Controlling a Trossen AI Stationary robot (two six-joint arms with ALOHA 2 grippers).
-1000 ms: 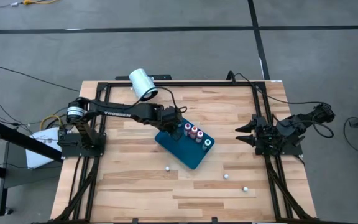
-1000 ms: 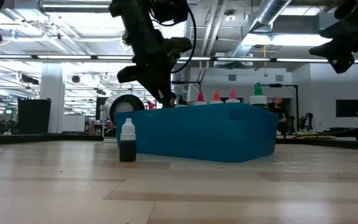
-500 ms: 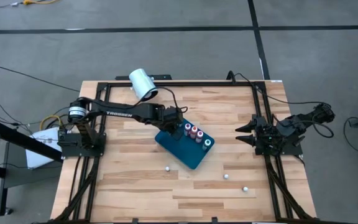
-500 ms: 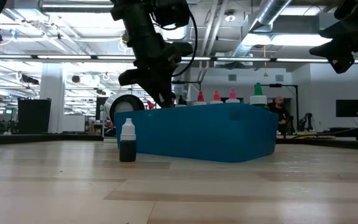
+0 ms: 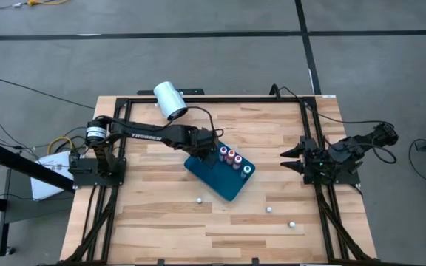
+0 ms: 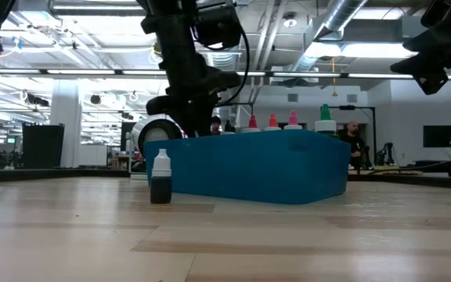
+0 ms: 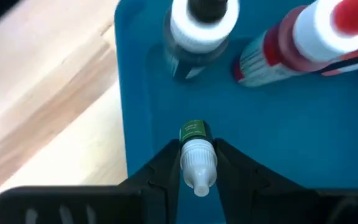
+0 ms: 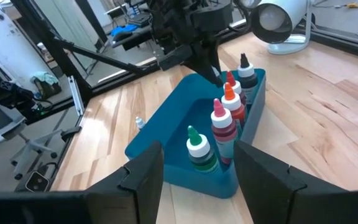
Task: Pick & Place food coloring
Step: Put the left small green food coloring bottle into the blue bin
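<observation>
**Gripping a green bottle over the tray**

Your left pincer (image 7: 194,163) is clamped narrow on a small green-labelled bottle (image 7: 196,155) with a white cap, held above the blue floor of the teal tray (image 5: 224,185) near its left wall. In the high view the left pincer (image 5: 208,144) sits over the tray's far-left corner, arm stretched in from the left side of the desk (image 5: 161,214).

Five more food coloring bottles stand in a row along the tray's far-right edge: a dark-topped one (image 8: 247,73), red-, orange- and pink-topped ones (image 8: 229,99), and a green-topped one (image 8: 199,149) at the right end. From the low view their tips (image 6: 272,121) poke up over the tray wall.

One dark-bodied bottle with white cap (image 6: 160,178) stands upright on the desk, just left of the tray and apart from it. Small white pieces (image 5: 270,210) lie on the near part of the desk.

A white cylinder (image 5: 170,100) lies at the far edge of the desk.

Your right pincer (image 5: 293,158) waits at the right side of the desk, fingers spread wide, holding nothing.
</observation>
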